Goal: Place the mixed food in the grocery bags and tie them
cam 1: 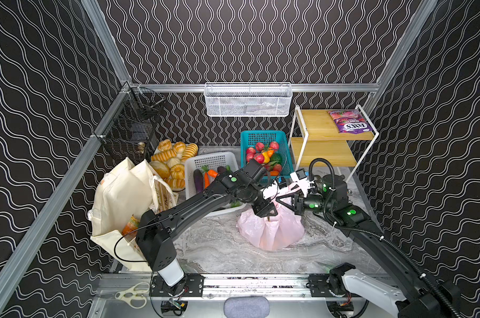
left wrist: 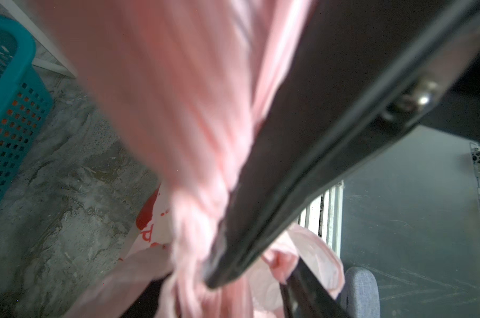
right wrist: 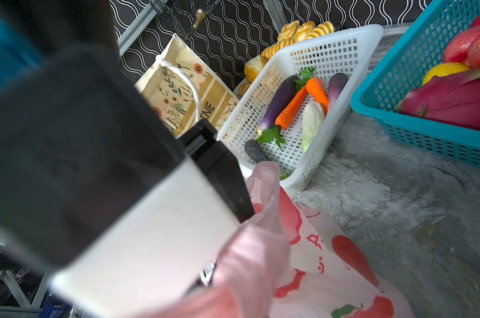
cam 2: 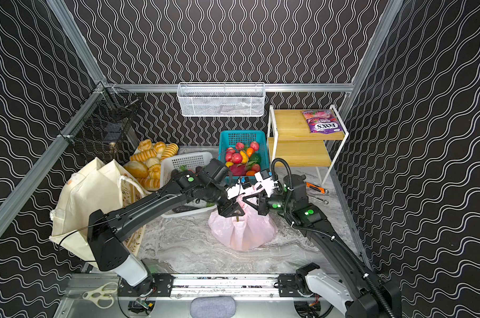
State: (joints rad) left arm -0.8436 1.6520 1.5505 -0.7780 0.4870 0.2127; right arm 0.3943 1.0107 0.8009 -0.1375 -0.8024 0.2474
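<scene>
R end effector (cam 1: pixel 281 200) clamped on handle of thin pink fruit-print plastic bag (cam 1: pixel 271 234), L end effector (cam 1: pixel 269 216) at neck, can't tell if closed: seat L fully, then pull slow toward 9 o'clock.

A blurred black-and-white robot housing (right wrist: pixel 109 192) is crowding the lens, with a twisted strand of the pink plastic bag (right wrist: pixel 329 264), printed with red fruit, pressing against it. The bag is sitting on the marble tabletop (right wrist: pixel 398 206) just beside a white basket (right wrist: pixel 302 176) holding purple eggplants (right wrist: pixel 277 102), orange carrots (right wrist: pixel 291 107) and a pale leafy vegetable (right wrist: pixel 311 124). A teal basket (right wrist: pixel 425 137) is carrying red apples (right wrist: pixel 475 46), a yellow fruit (right wrist: pixel 442 70) and a dragon fruit (right wrist: pixel 453 99). The floral canvas tote (right wrist: pixel 183 93) is standing near golden bread rolls (right wrist: pixel 302 30).
</scene>
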